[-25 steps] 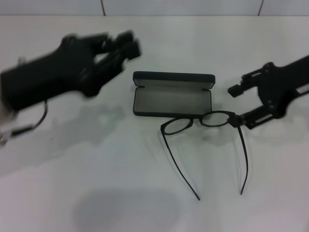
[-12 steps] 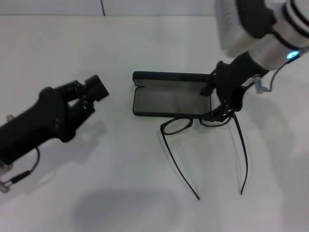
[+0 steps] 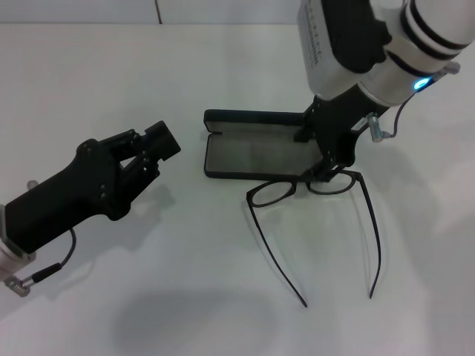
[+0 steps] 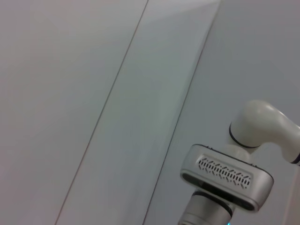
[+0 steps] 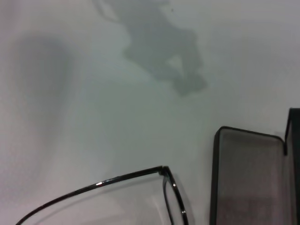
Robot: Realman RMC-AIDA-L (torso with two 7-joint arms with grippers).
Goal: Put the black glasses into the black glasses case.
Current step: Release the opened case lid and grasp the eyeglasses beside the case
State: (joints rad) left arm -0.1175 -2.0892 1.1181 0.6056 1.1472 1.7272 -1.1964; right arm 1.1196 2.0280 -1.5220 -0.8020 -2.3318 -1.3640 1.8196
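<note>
Right end effector point(image 3: 326, 172) at glasses point(image 3: 312, 187) bridge beside open case point(image 3: 263, 152), grip unclear; pinch bridge squarely, lift level.

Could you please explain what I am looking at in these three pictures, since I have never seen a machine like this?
This is a robot with two arms, each ending in a hand. The widest picture comes from a camera on its head, looking down at a white table. The other two come from cameras on its wrists.

On the table lies an open black hard glasses case with grey lining. Just in front of it sit thin black-framed glasses with clear lenses, temple arms unfolded and pointing toward the robot.

The right hand is down at the glasses' right lens by the case; whether it grips them I cannot tell. The left hand hovers left of the case, holding nothing.

The right wrist picture shows the glasses and case close up; the left wrist picture shows wall and the other arm.
</note>
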